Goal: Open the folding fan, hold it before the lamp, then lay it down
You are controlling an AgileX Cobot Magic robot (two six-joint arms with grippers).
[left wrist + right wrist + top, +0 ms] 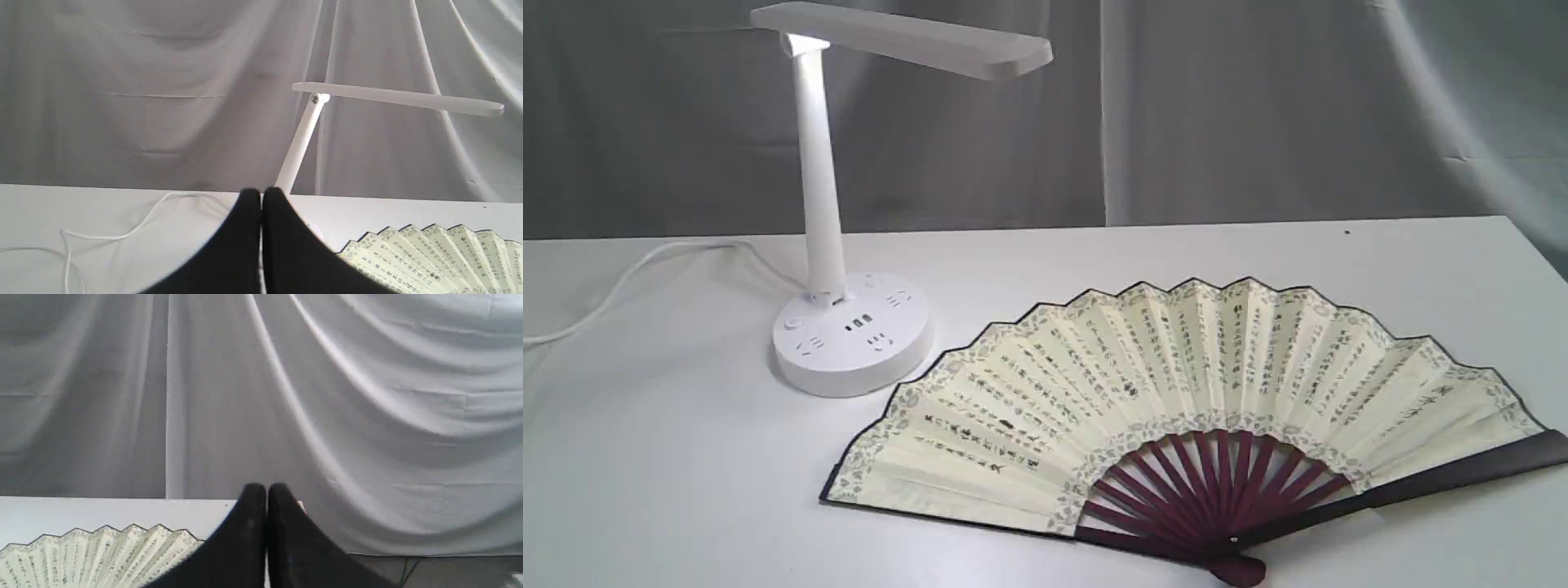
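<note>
Nearest the exterior camera is the fan's (pixel 1176 384) pivot (pixel 1235 541). The fan lies flat on the counter (pixel 645 449), fully spread, its arc toward the curtain. Its two guards run almost in one line from left to right, so its long axis crosses the counter. The lamp (pixel 821 204) stands just beside the leaf's left rear edge.

Neither arm shows in the exterior view. The left fingers (pixel 241 245) are pressed together on nothing, and so are the right fingers (pixel 245 539). Both pairs point level toward the curtain, above the counter and clear of the fan. Each wrist view catches one end of the leaf, so the fan lies between the arms, and I cannot tell which is nearer. The task looks finished; any regrasp would likely start at the bare right guard (pixel 1486 465).
</note>
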